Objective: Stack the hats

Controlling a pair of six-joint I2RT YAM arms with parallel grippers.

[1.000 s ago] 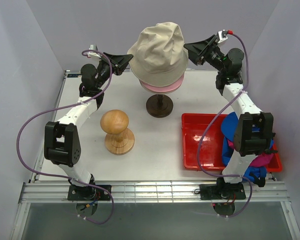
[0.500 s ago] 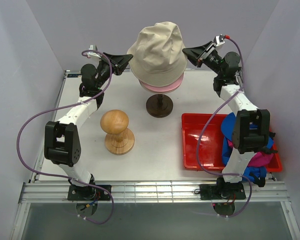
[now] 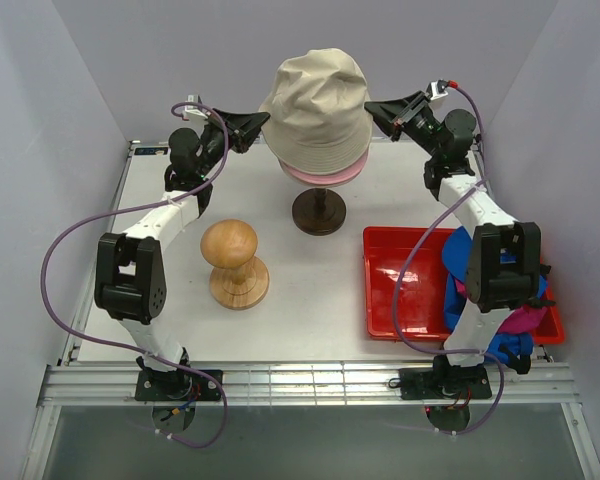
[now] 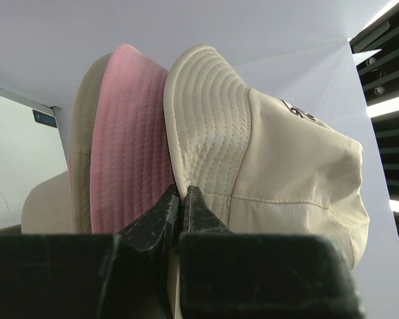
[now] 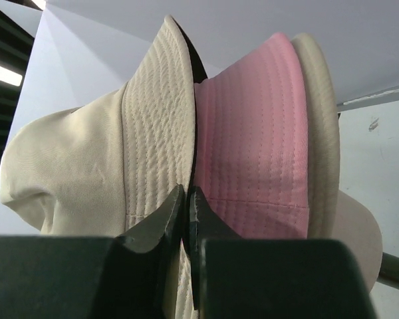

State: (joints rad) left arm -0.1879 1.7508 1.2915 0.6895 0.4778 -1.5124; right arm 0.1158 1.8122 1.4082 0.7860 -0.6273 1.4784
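The right hand (image 3: 369,106), spread and standing off a second ago, now presses shut on the brim of the beige bucket hat (image 3: 318,95) at the hat's 3 o'clock, as its own wrist camera shows. Across from it the left hand (image 3: 267,119) keeps its pinch on the same brim at 9 o'clock. The hat is thus held from both sides and looks ready to be tugged down square. It sits at the tabletop's (image 3: 280,320) 12 o'clock, over the light pink bucket hat (image 3: 325,175), whose brim peeks out beneath. Both, and a khaki hat beneath them, ride the mannequin head (image 5: 354,229) on its dark stand (image 3: 319,212). Three of the five hats appear stacked. The bright blue brimmed cap (image 3: 458,290) and the magenta brimmed cap (image 3: 528,320) lie heaped at 4 o'clock, at the right end of the red tray (image 3: 400,290). The right arm's own upper links cross over that heap and hide much of it, so a reach there likely means swinging well back. The wooden hat block (image 3: 234,262) stands bare at 8 o'clock, well apart from the stack and out of either arm's way.
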